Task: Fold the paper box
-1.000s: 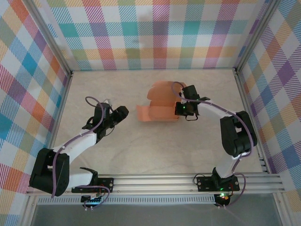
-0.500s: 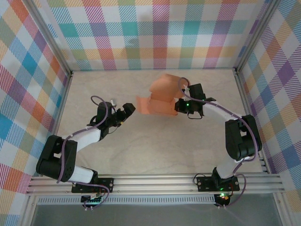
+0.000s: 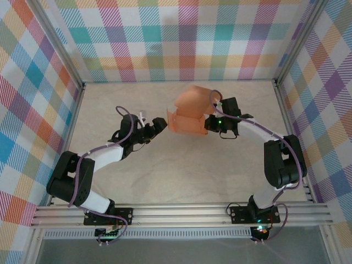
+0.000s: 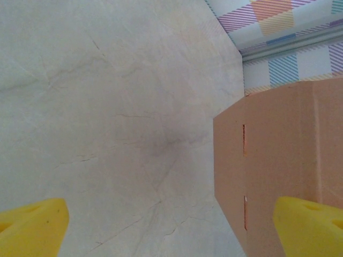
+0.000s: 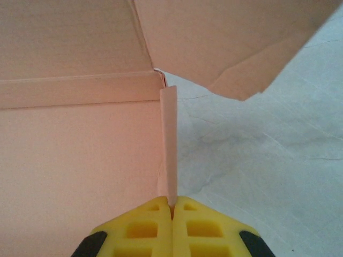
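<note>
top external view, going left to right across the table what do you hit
left hand, open → paper box → right hand, shut on the box's side wall

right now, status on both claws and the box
Right claw shut on side flap of salmon-orange paper box. Left claw open at its left end.

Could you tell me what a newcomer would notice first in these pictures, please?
The salmon-orange paper box stands out, part-folded on the far middle of the pale table, against bright plaid walls. The right gripper is shut on a thin upright flap of it, and the left gripper is open at its left edge.
</note>
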Robot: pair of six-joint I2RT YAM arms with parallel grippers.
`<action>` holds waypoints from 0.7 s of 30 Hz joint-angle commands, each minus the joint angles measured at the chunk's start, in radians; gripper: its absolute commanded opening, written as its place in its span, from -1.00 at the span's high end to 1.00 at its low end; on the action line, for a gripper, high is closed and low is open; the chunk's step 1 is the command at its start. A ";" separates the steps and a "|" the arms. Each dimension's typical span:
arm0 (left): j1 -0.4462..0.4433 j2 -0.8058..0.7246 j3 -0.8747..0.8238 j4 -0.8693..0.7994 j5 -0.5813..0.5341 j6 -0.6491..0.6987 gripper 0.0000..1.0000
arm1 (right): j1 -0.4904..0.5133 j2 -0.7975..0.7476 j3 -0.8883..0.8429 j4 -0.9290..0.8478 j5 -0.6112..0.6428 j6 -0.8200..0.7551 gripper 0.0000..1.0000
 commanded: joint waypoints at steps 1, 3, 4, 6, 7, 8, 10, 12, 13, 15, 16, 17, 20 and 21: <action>-0.023 0.011 0.038 0.014 0.022 0.029 -0.89 | -0.004 -0.023 0.004 -0.009 0.018 -0.022 1.00; -0.033 0.017 0.046 0.008 0.022 0.032 -0.75 | -0.002 -0.021 0.004 -0.016 0.045 -0.028 1.00; -0.039 0.023 0.048 0.008 0.023 0.031 -0.64 | 0.000 -0.020 0.005 -0.023 0.054 -0.031 1.00; -0.050 0.037 0.058 0.007 0.029 0.030 -0.39 | 0.004 -0.016 0.009 -0.036 0.077 -0.040 1.00; -0.056 0.047 0.066 0.004 0.034 0.028 -0.31 | 0.007 -0.014 0.009 -0.041 0.088 -0.046 1.00; -0.062 0.055 0.072 0.003 0.035 0.029 -0.19 | 0.009 -0.013 0.010 -0.046 0.097 -0.048 1.00; -0.075 0.074 0.086 0.001 0.041 0.025 0.02 | 0.014 -0.010 0.013 -0.054 0.117 -0.058 1.00; -0.086 0.085 0.098 -0.002 0.040 0.025 0.08 | 0.022 -0.004 0.019 -0.066 0.141 -0.069 1.00; -0.090 0.090 0.104 -0.008 0.039 0.027 0.10 | 0.025 -0.002 0.020 -0.071 0.155 -0.075 1.00; -0.094 0.092 0.110 -0.013 0.036 0.028 0.13 | 0.030 0.004 0.022 -0.078 0.179 -0.084 1.00; -0.095 0.095 0.112 -0.017 0.034 0.029 0.13 | 0.033 0.006 0.022 -0.081 0.188 -0.089 1.00; -0.097 0.099 0.112 -0.020 0.032 0.030 0.13 | 0.036 0.008 0.024 -0.086 0.196 -0.094 1.00; -0.102 0.120 0.124 -0.024 0.034 0.033 0.14 | 0.050 0.018 0.031 -0.096 0.229 -0.110 1.00; -0.104 0.127 0.128 -0.024 0.036 0.032 0.15 | 0.055 0.022 0.034 -0.101 0.238 -0.113 1.00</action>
